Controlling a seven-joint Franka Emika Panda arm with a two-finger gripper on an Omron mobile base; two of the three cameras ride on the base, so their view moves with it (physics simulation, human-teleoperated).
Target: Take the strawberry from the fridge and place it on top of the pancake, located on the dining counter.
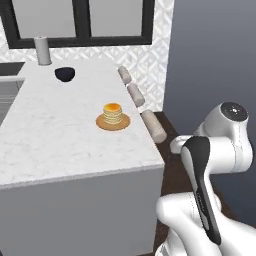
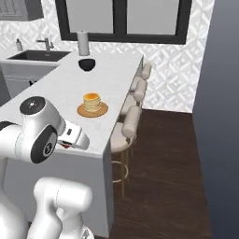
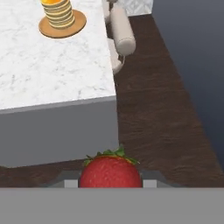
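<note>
Left base view looks from behind, down across the near end of the dining counter (image 1: 60, 150) toward the window (image 1: 85, 20). Right base view takes the same counter from its stool side, further back. Both catch the pancake (image 1: 113, 114) near the right edge. Hand view sits low, close off the counter's near corner, looking up along it.

Dark wood floor (image 2: 163, 177), patterned white wall (image 2: 172, 70), black-framed window (image 2: 126, 18).

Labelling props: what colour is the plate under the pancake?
Orange-brown wood, plate under the pancake, clearest in the hand view.
</note>
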